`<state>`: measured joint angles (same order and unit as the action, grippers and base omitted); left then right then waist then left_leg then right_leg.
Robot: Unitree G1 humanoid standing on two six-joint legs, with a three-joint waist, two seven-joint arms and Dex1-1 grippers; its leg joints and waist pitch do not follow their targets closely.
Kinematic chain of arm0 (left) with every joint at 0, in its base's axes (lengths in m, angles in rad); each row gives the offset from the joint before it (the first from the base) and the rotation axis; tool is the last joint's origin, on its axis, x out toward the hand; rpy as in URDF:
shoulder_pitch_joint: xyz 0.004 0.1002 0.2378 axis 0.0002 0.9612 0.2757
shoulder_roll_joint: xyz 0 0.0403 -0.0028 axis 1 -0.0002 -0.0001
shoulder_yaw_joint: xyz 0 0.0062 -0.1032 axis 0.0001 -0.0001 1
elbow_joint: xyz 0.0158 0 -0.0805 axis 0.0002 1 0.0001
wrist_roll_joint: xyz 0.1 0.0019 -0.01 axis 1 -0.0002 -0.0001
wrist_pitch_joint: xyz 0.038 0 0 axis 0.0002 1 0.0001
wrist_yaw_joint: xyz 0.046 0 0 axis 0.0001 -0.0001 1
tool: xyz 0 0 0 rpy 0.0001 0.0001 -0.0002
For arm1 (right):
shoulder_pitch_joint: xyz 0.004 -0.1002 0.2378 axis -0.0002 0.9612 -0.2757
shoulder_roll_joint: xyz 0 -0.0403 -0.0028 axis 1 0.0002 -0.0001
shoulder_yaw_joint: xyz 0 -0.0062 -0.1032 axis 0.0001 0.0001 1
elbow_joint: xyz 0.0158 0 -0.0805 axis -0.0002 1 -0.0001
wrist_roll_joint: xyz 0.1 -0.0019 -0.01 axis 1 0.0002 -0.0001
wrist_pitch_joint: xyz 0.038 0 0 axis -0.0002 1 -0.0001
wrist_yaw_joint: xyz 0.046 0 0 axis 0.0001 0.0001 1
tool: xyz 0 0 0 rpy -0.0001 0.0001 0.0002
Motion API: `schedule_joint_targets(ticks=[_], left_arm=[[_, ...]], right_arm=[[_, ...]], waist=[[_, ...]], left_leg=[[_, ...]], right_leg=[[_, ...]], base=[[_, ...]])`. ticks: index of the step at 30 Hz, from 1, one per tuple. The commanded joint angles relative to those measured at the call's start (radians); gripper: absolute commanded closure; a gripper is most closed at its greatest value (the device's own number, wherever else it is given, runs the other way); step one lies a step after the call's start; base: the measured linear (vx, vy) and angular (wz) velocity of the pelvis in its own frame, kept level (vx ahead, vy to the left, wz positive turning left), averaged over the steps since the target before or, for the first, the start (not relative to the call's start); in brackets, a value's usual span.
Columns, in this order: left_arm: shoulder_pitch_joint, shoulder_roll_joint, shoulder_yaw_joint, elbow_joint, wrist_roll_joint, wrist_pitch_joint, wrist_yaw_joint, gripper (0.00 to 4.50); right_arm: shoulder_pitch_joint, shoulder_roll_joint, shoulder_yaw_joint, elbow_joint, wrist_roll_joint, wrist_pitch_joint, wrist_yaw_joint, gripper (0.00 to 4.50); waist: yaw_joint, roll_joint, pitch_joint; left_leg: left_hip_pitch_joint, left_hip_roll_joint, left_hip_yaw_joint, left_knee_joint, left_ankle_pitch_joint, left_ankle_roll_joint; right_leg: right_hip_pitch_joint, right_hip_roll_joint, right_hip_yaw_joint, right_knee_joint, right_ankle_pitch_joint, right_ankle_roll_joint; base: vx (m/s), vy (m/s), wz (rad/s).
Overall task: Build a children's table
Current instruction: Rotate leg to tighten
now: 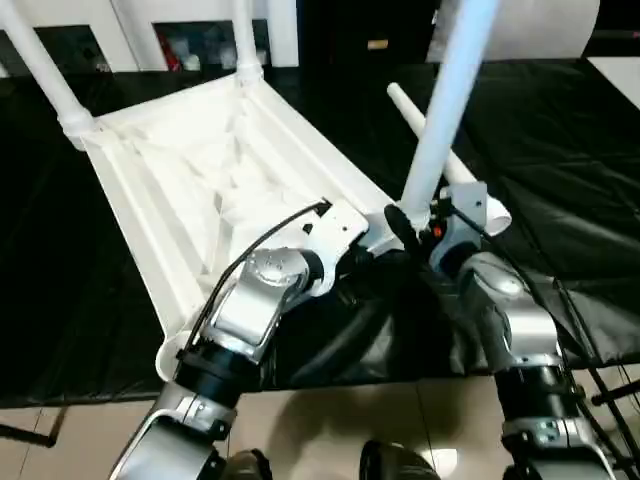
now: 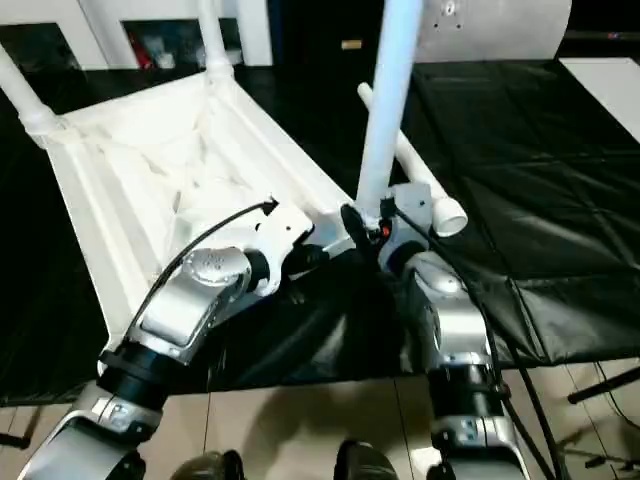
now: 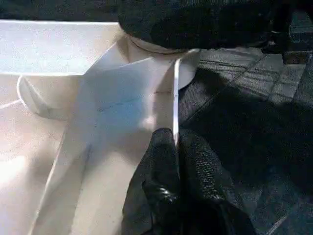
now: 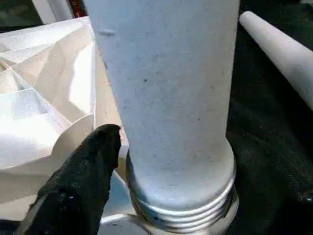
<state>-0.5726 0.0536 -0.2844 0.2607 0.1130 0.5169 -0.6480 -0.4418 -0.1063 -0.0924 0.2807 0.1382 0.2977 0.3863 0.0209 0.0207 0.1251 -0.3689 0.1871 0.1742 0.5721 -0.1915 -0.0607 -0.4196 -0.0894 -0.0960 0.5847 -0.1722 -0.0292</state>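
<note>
The white table top lies underside up on the black cover, two legs standing in its far corners. The right hand holds a third leg upright at the near corner. A fourth leg lies just beside it.

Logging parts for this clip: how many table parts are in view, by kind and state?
Table top, upside down: 1
Legs standing in the far corner sockets: 2
Leg held upright at the near corner socket, threads showing, right gripper beside it: 1
Leg lying loose on the black cover: 1
Total: 5 parts, 4 of them legs
</note>
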Motion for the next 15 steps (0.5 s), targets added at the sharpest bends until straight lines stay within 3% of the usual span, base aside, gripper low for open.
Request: schedule_joint_targets(ticks=[1, 4, 10, 13, 15], left_arm=[[-0.004, 0.014, -0.05, -0.008, -0.015, -0.052, -0.062, 4.5], [0.0, 0.084, -0.06, 0.005, -0.023, -0.095, -0.142, 4.5], [0.004, 0.195, -0.084, 0.023, -0.038, -0.186, -0.31, 4.5], [0.004, 0.28, -0.108, 0.037, -0.051, -0.266, -0.445, 4.5], [0.0, 0.333, -0.124, 0.053, -0.064, -0.326, -0.535, 4.5]], right_arm=[[0.023, -0.018, 0.074, -0.011, 0.019, -0.001, 0.103, 0.32], [0.037, -0.109, 0.076, -0.034, 0.046, -0.03, 0.233, 0.17], [0.042, -0.248, 0.097, -0.039, 0.065, -0.065, 0.455, 0.04], [0.034, -0.335, 0.123, -0.042, 0.08, -0.09, 0.62, 0.04], [0.026, -0.39, 0.161, -0.04, 0.083, -0.133, 0.732, 0.04]], waist=[[0.006, -0.008, -0.076], [0.011, -0.008, -0.078], [0.019, -0.004, -0.083], [0.024, -0.002, -0.081], [0.028, -0.006, -0.081]], left_leg=[[-0.001, 0.034, -0.008, -0.05, -0.043, 0.158], [-0.002, 0.034, -0.009, -0.047, -0.036, 0.163], [0.003, 0.039, -0.007, -0.043, -0.026, 0.185], [0.005, 0.041, -0.008, -0.044, -0.054, 0.176], [0.006, 0.04, -0.008, -0.044, -0.082, 0.164]], right_leg=[[0.072, -0.057, 0.053, -0.058, -0.107, -0.254], [0.077, -0.056, 0.054, -0.053, -0.081, -0.255], [0.074, -0.057, 0.056, -0.044, -0.032, -0.288], [0.073, -0.059, 0.057, -0.045, -0.064, -0.29], [0.073, -0.058, 0.056, -0.046, -0.1, -0.284]], base=[[0.0, 0.0, 0.0], [0.0, 0.0, 0.0], [0.0, 0.0, 0.0], [0.0, 0.0, 0.0], [0.0, 0.0, 0.0]])
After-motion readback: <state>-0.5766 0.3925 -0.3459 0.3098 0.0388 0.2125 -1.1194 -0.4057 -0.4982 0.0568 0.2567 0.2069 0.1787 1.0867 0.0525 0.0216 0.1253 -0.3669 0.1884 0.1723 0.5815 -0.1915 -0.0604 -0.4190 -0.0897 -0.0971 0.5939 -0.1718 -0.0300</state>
